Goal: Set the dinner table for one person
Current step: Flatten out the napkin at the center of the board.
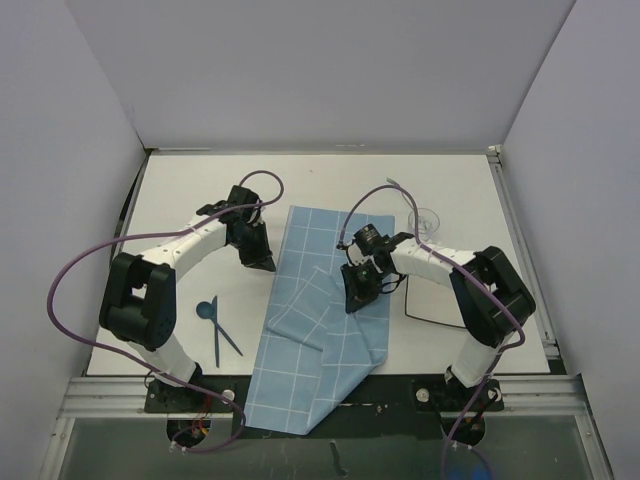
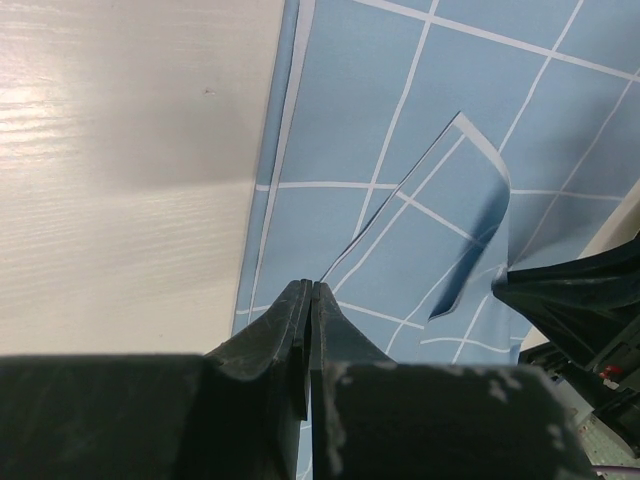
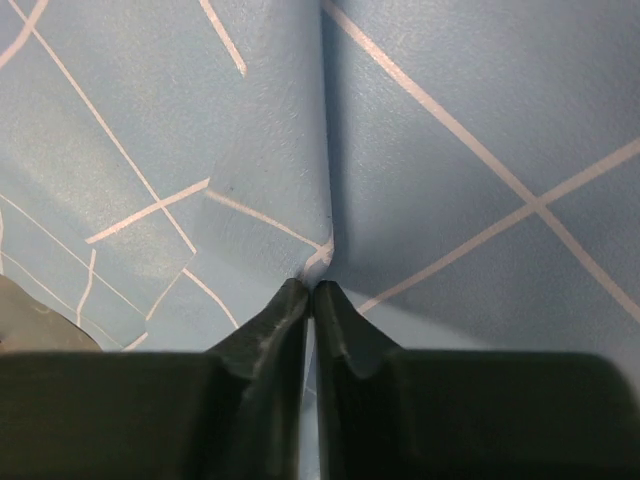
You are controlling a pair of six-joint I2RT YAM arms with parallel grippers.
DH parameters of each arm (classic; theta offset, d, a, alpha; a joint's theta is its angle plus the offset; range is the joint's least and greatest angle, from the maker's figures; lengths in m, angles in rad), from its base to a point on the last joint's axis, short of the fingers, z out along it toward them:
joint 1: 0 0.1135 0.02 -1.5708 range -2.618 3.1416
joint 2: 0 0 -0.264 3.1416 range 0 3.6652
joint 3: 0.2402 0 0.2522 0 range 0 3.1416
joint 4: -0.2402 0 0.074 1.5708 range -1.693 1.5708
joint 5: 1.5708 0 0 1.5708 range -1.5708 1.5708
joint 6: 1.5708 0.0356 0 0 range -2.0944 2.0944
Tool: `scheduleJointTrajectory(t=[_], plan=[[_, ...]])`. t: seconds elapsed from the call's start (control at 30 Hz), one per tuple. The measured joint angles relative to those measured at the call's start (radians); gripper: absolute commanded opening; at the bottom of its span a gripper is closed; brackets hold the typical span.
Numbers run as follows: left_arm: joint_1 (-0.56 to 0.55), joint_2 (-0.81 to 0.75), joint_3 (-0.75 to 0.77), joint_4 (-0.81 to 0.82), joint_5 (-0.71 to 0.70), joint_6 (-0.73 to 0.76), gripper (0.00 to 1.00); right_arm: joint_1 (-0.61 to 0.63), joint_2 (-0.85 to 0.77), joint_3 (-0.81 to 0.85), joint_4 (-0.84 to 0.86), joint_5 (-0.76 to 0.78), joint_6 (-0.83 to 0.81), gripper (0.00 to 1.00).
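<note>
Top external: both arms are arching inward over the dinner table (image 1: 190,195) beneath them. The right gripper (image 3: 312,288) is pinching a fold of the blue mat (image 1: 320,330). The left gripper (image 2: 308,292) is pointing, closed, at its edge.

The large flat white rectangular desk (image 1: 200,190) is lying bare along its far side and far-left corner, giving a hand room to pass. The blue white-gridded cloth mat (image 1: 310,240) is filling the middle, its raised fold (image 2: 480,200) standing between the left hand (image 1: 270,265) and the right hand (image 1: 352,303). On the near-left, dark blue plastic cutlery (image 1: 218,325) is lying off to the side. A clear glass (image 1: 427,220) is crowding the far-right, and a black-rimmed rectangular board (image 1: 430,318) is lying on the near-right.
</note>
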Motion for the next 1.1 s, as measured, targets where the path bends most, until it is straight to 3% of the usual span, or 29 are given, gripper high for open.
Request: scheduleJointTrajectory(t=[0.3, 0.53, 1.0, 1.1], plan=[[0.000, 0.000, 0.011, -0.002, 0.000, 0.000, 0.00, 0.000, -0.018, -0.003, 0.000, -0.006, 0.009, 0.00], [0.000, 0.000, 0.024, 0.003, 0.000, 0.000, 0.00, 0.025, -0.166, -0.011, -0.041, -0.013, 0.032, 0.00], [0.000, -0.007, 0.024, 0.014, 0.011, -0.017, 0.00, 0.371, -0.348, -0.053, -0.105, 0.090, 0.171, 0.00], [0.000, -0.019, 0.024, 0.014, 0.011, -0.017, 0.00, 0.433, -0.417, -0.086, -0.133, 0.127, 0.221, 0.12]])
